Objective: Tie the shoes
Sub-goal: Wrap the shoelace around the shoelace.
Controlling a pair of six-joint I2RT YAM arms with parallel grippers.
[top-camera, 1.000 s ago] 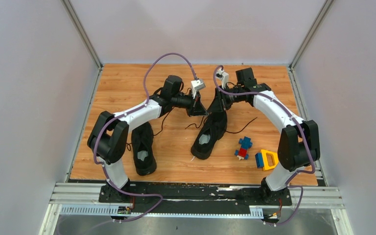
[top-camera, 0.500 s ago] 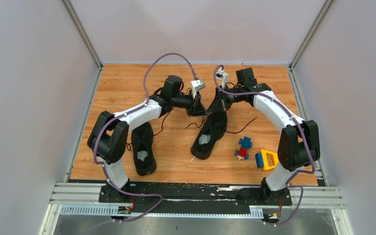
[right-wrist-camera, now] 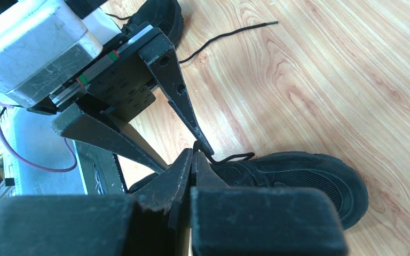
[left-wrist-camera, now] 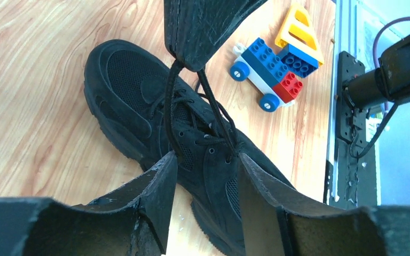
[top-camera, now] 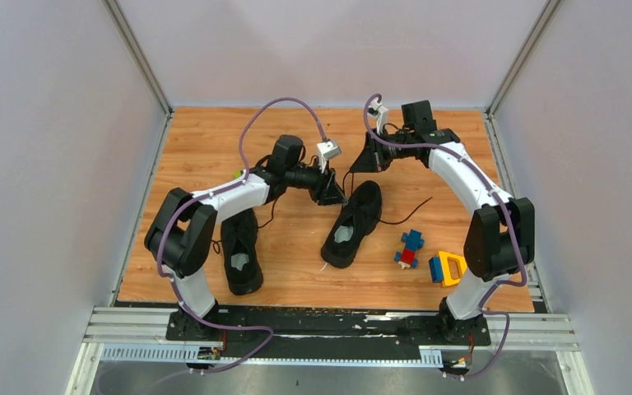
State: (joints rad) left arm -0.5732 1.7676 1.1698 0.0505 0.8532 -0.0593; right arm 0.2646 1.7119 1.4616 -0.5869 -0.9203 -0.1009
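The right hand (top-camera: 369, 156) has been drawn back toward the far edge and is seen clamped on a lace (left-wrist-camera: 172, 101) loop pulled up from the middle shoe (top-camera: 352, 220). The left hand (left-wrist-camera: 205, 160) has been parted and holds nothing. The other shoe (top-camera: 243, 247) is laid to its left on the tabletop (top-camera: 206, 140).

Right end effector (right-wrist-camera: 194, 156) pinches lace (right-wrist-camera: 234, 156) above shoe (right-wrist-camera: 304, 178).
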